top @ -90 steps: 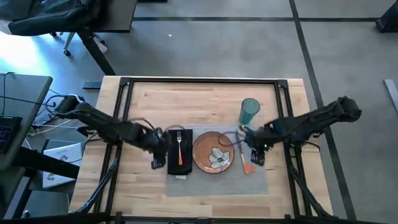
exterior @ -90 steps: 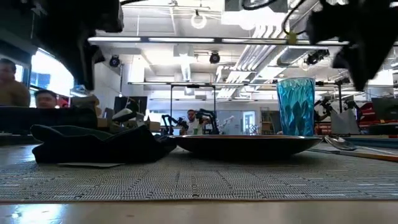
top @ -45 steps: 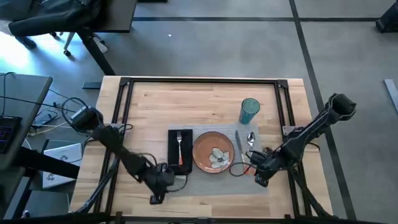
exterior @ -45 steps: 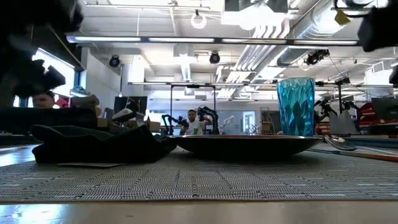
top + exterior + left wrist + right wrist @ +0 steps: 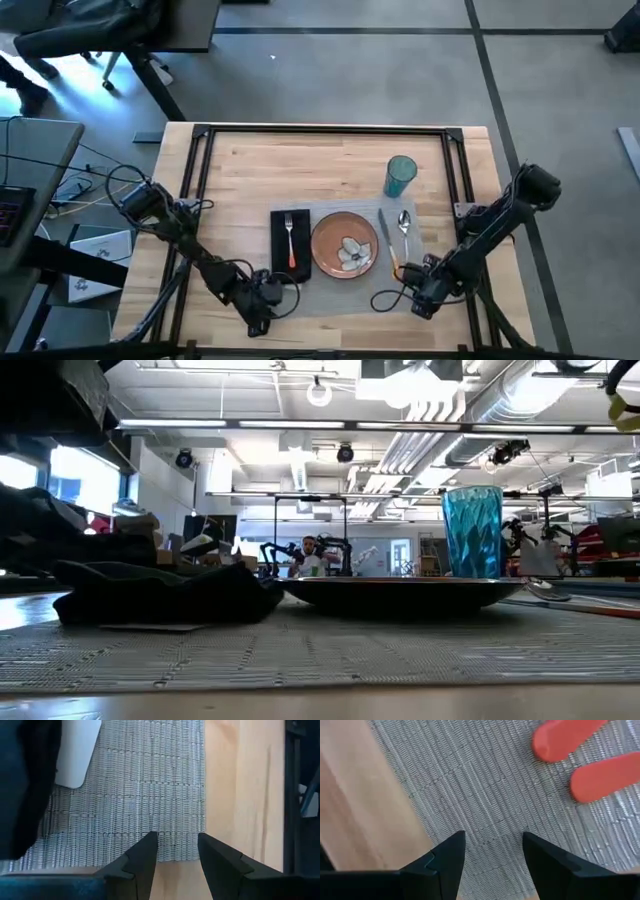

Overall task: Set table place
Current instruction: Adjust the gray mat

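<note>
While both grippers hang low at the near edge of the table [image 5: 330,160], the place setting lies complete just beyond them, so any coming move turns on which arm is nearer to which item.

Left gripper [image 5: 262,312]: positioned over the near left corner of the placemat [image 5: 335,295]. The left wrist view shows its fingers [image 5: 141,860] spread, with nothing between them, above the mat's weave and its border with bare wood.

Right gripper [image 5: 422,300]: positioned at the near right corner of the mat. Its fingers [image 5: 447,857] are likewise apart and empty, and two orange handle ends show just ahead of them in the right wrist view.

From the left gripper, the napkin [image 5: 290,245] lies directly away, long axis running near to far, with the fork [image 5: 290,240] laid on it along the same line. The plate [image 5: 344,243] sits at mat centre, between the two arms. From the right gripper, the knife [image 5: 386,240] and spoon [image 5: 403,232] lie directly away, side by side, also near to far. The glass [image 5: 400,177] stands farthest, beyond the spoon.

Judgement: the left arm is nearer to napkin and fork; the right arm is nearer to knife, spoon and glass. No item appears to need correction.
</note>
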Controlling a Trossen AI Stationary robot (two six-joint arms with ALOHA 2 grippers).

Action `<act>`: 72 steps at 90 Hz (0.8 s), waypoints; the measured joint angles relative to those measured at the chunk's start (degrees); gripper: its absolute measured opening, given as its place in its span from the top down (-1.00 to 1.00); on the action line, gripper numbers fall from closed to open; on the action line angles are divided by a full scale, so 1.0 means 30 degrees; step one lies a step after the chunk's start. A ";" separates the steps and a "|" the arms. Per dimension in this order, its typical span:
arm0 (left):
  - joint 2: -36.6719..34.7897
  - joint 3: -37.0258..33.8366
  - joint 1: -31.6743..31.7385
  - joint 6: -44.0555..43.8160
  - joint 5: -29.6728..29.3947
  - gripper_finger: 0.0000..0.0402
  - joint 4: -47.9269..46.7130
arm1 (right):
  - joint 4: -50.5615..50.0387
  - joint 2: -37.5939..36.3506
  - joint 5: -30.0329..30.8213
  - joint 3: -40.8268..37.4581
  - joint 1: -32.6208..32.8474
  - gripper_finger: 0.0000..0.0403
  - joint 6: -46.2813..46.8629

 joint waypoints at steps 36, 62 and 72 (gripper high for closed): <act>-0.0022 -0.0022 -0.0786 -0.1871 -0.0370 0.34 -0.1440 | 0.0804 0.0590 0.0652 0.0551 0.0086 0.09 -0.0386; -0.1192 0.0068 -0.0884 -0.1470 -0.0320 0.34 -0.2069 | -0.0826 0.0209 0.0860 0.1523 0.0057 0.09 -0.0778; -0.2429 0.0310 -0.0891 -0.0937 -0.0357 0.34 -0.2336 | -0.2003 -0.0377 0.0919 0.2332 -0.0060 0.09 -0.1115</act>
